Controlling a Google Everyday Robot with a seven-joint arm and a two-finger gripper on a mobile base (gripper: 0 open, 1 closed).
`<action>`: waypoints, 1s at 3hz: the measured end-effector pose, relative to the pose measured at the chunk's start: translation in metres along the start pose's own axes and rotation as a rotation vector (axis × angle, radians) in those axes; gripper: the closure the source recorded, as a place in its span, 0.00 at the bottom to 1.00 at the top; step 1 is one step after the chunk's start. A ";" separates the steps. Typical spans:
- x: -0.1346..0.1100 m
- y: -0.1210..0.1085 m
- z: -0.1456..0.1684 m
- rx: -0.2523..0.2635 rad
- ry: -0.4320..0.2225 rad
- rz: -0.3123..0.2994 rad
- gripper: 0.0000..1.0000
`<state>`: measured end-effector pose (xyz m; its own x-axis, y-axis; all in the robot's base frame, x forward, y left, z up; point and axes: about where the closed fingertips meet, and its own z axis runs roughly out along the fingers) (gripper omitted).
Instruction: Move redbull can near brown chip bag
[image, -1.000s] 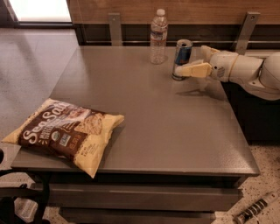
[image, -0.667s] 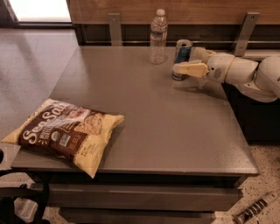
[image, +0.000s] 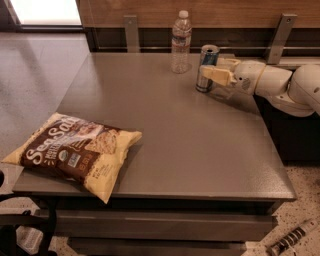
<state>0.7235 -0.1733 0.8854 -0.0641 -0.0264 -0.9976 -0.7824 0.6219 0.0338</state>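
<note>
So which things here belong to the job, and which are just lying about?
In the job: slim blue-and-silver metal redbull can, upright at the grey table's far side; large flat dark brown chip bag, near left corner; gripper, at the can.
Lying about: clear plastic water bottle, left of the can.

Indoor scene under moderate, even overhead light. The brightest area is a washed-out white window patch (image: 45, 11), far left of and behind the gripper (image: 212, 70), which is at the can (image: 204, 82) on the table's far side. This patch throws a pale sheen over the floor (image: 35, 85) beneath it. The table (image: 200, 150) shows a dull, broad gloss, lightest toward the near right corner. A soft shadow lies on the table under the gripper and arm (image: 280, 85), whose pale shell is evenly lit. The bag (image: 75, 150), well left and nearer the camera, casts a thin shadow along its gripper-side edge. The bottle (image: 181, 42), just left, carries small highlights. Below the table, deep shade.
</note>
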 end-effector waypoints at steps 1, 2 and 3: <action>0.000 0.002 0.003 -0.005 0.000 0.000 0.86; 0.000 0.003 0.005 -0.009 -0.001 0.001 1.00; 0.000 0.003 0.005 -0.010 0.000 0.001 1.00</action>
<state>0.7242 -0.1669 0.8856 -0.0643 -0.0258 -0.9976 -0.7882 0.6144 0.0349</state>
